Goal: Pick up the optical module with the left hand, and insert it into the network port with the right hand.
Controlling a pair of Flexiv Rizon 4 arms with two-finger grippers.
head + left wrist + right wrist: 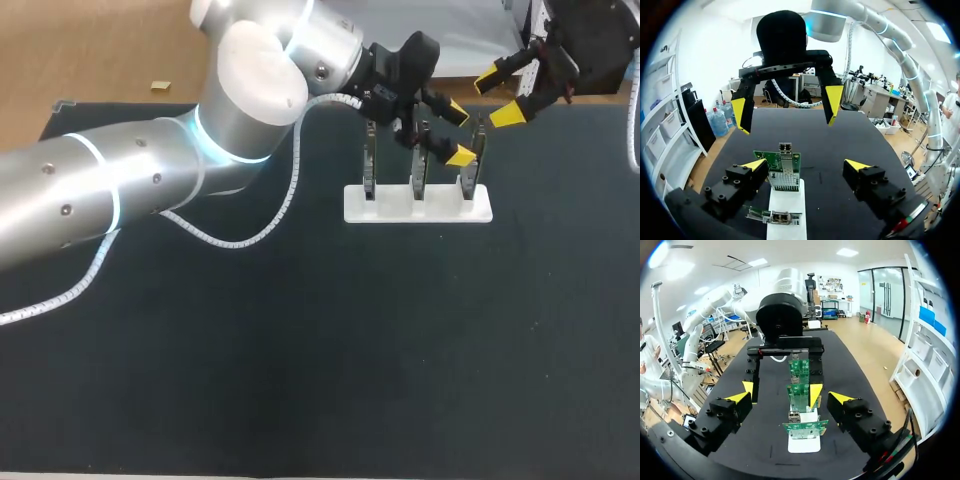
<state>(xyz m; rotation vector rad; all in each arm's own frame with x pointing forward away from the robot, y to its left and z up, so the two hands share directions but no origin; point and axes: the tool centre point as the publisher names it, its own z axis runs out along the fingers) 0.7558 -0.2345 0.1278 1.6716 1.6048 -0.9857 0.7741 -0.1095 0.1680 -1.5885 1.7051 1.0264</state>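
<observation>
Left wrist view: my left claw [806,165] gapes wide and empty over the white stand [787,200] of 3 upright boards. 1 board [777,161] stands between its fingers, just beside 1 tip. Beyond, my right claw [787,112] hangs open, empty. I can pick out a silver module on a green board.

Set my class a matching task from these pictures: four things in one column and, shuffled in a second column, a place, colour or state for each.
Things:
1. left gripper
2. right gripper
3. stand
4. table

Descriptions:
A. black top
B. white, holding three upright boards
C. open, near the stand's right end, right of the other gripper
D. open, close above the stand

Pairs: 1-D, 2-C, 3-B, 4-A
</observation>
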